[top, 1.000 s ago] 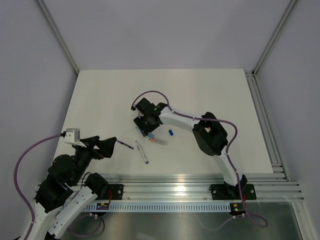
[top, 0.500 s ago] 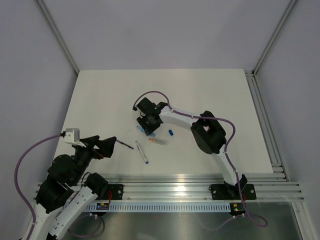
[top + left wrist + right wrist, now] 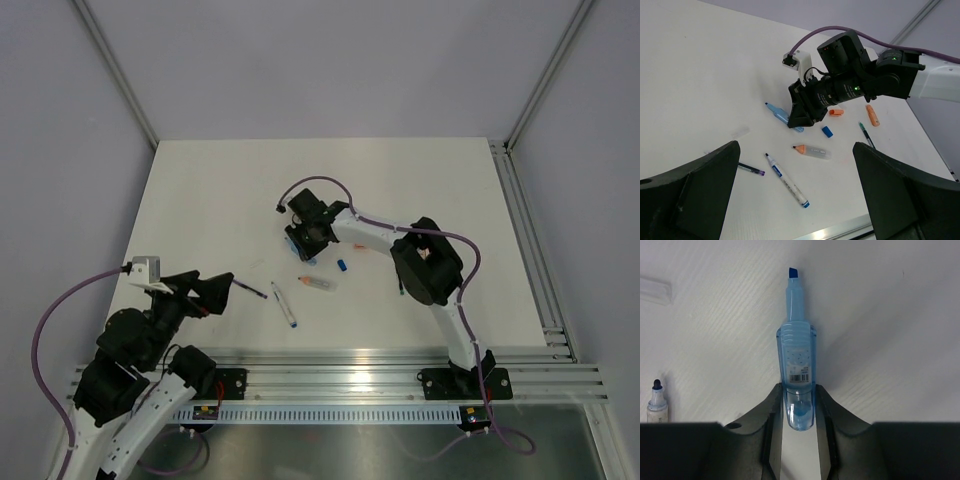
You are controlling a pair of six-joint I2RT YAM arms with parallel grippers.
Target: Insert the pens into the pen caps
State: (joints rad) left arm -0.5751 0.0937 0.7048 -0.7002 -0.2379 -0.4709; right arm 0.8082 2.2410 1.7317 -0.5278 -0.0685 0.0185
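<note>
My right gripper (image 3: 797,390) is shut on the rear end of a light blue highlighter pen (image 3: 796,347), whose chisel tip points away from it low over the table. The same gripper (image 3: 308,250) shows mid-table in the top view. In the left wrist view lie a white pen with a blue end (image 3: 786,180), a clear pen with an orange end (image 3: 812,150), a thin dark pen (image 3: 751,169), a green-tipped pen (image 3: 866,135), a blue cap (image 3: 827,131) and two orange caps (image 3: 836,112). My left gripper (image 3: 800,200) is open and empty, near the front left.
A clear cap (image 3: 652,290) lies left of the highlighter's tip. The white pen's tip (image 3: 656,400) shows at the right wrist view's left edge. A metal rail (image 3: 340,375) runs along the table's front edge, and grey walls close in the sides.
My right wrist has shifted a little to the right and turned, with the light blue highlighter between its fingers. The left arm has not moved.
</note>
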